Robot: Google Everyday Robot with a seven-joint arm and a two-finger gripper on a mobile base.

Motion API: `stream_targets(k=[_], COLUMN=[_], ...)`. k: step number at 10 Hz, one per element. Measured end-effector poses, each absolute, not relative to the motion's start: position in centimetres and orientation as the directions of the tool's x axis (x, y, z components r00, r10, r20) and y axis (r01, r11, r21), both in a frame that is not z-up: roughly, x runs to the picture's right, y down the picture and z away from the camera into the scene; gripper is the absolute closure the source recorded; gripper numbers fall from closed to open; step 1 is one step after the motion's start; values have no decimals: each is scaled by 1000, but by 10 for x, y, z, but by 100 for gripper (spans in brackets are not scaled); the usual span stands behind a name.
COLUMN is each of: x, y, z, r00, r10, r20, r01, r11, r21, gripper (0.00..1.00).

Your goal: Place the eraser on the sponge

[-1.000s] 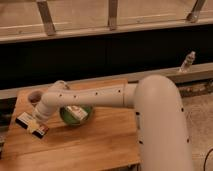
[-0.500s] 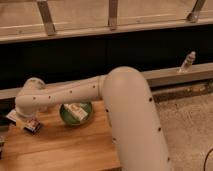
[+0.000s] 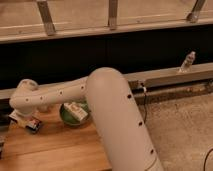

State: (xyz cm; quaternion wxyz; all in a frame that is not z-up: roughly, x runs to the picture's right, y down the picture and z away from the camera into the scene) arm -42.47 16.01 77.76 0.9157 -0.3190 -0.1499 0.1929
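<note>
My gripper (image 3: 24,119) hangs at the far left end of the white arm (image 3: 65,92), over the left part of the wooden table (image 3: 55,150). It is shut on the eraser (image 3: 30,123). The sponge is hidden or out of view.
A round green plate (image 3: 67,120) with a white printed carton (image 3: 76,111) on it lies right of the gripper, under the arm. A pale cup (image 3: 44,107) peeks out behind the arm. A small bottle (image 3: 187,62) stands on the ledge at far right.
The arm has swung left across the table, carrying the eraser away from the green plate toward the left edge. Over the last half second it has kept moving.
</note>
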Motion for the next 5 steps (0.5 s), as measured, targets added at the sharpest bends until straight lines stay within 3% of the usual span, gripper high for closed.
stream_targets(k=[5], x=[-411], y=[168], z=[802], r00=[882], r10=[461], r20=[94], r01=[-297], r11=[701], r21=[-649], gripper=[99])
